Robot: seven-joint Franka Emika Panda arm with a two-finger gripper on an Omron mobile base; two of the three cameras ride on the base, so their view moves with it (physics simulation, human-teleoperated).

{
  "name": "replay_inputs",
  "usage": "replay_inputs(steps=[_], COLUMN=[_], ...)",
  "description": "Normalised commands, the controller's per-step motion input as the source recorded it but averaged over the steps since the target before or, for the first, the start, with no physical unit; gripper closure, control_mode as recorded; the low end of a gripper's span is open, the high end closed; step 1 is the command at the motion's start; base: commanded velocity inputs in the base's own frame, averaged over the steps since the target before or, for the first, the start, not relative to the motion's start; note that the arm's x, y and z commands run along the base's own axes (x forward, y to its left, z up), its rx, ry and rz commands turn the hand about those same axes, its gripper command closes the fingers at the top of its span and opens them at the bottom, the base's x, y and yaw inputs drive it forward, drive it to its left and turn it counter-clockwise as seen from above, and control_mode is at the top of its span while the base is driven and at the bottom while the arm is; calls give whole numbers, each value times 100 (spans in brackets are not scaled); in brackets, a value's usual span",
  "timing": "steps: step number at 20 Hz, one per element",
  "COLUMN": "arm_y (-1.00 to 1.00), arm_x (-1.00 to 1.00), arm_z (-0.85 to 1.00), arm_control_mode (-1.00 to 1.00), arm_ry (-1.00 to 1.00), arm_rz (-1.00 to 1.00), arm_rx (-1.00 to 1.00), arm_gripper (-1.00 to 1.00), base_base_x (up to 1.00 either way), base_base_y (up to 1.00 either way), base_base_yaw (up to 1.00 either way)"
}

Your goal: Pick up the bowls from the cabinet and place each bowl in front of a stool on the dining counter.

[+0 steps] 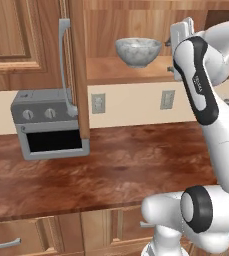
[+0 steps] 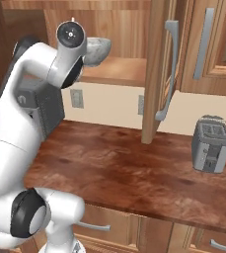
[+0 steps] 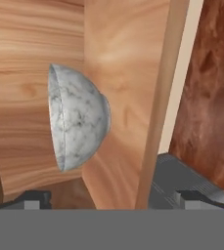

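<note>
1. Grey-white marbled bowl (image 1: 138,51) sits upright on the cabinet shelf (image 1: 121,72), inside the open cabinet, near the shelf's front edge.
2. In the hand view the bowl (image 3: 77,117) appears rolled a quarter turn: rim to the left, foot against the shelf plank on the right. Camera roll, not the bowl.
3. Gripper (image 3: 111,197): fingers spread wide, nothing between them. Left fingertip (image 3: 33,197) and right fingertip (image 3: 194,197) sit at the bottom edge; the bowl lies ahead of them, closer to the left tip's side, clearly apart, no contact.
4. Arm pose: raised high, elbow bent, forearm reaching up to shelf level, wrist just right of the bowl in the left base view. In the right base view the wrist joint covers part of the bowl (image 2: 98,49).
5. Open cabinet door (image 1: 78,65) with its silver bar handle (image 1: 65,65) hangs left of the bowl.
6. Below: red-brown counter (image 1: 111,170), toaster oven (image 1: 48,125) far left, toaster (image 2: 210,143) far right.
</note>
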Motion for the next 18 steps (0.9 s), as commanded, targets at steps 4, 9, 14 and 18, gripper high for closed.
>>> replay_inputs(steps=[4, 9, 14, 18], arm_y=[3, 0, 0, 0], arm_x=[41, 42, 46, 38], arm_z=[1, 0, 0, 0], arm_control_mode=[-100, -100, -100, -100], arm_ry=[4, 3, 0, 0], arm_rz=[0, 1, 2, 3], arm_rx=[0, 0, 0, 0], arm_gripper=[-100, -100, -100, -100], base_base_x=[0, 0, 0, 0], base_base_y=[0, 0, 0, 0], base_base_yaw=[0, 0, 0, 0])
